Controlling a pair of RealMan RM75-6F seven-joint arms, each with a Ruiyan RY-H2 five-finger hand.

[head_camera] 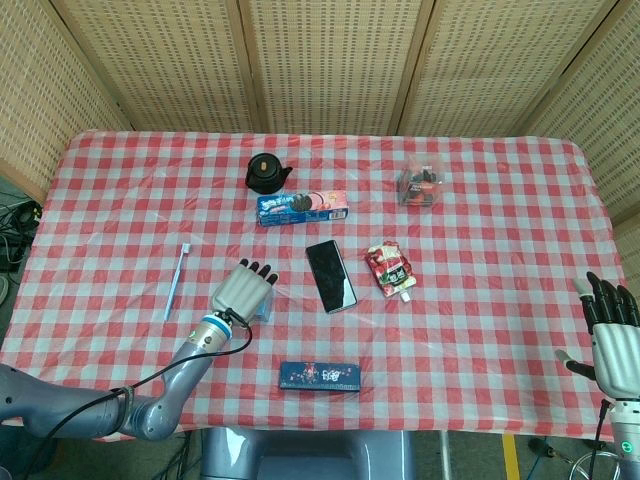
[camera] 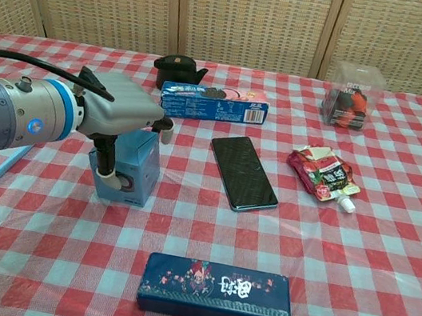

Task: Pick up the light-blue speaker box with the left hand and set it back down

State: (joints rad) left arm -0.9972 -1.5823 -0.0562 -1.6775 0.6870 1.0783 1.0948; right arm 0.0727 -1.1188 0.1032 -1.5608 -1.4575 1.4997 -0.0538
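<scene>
The light-blue speaker box (camera: 132, 168) stands on the checked tablecloth, left of centre. My left hand (camera: 118, 114) hovers right over its top. The thumb (camera: 105, 158) hangs down along the box's near-left side and the other fingers bend down past the far edge. From the head view the left hand (head_camera: 243, 292) covers nearly all of the speaker box (head_camera: 265, 311), leaving only a sliver visible. The box looks to be resting on the table. My right hand (head_camera: 610, 335) is at the table's right edge, fingers spread, holding nothing.
A black phone (head_camera: 331, 275) lies just right of the box, with a blue cookie box (head_camera: 302, 207) and a black teapot (head_camera: 265, 173) behind. A dark-blue case (head_camera: 320, 376) sits near the front edge. A blue toothbrush (head_camera: 177, 281) lies to the left, with a red pouch (head_camera: 390, 268) and a clear box (head_camera: 421, 185) to the right.
</scene>
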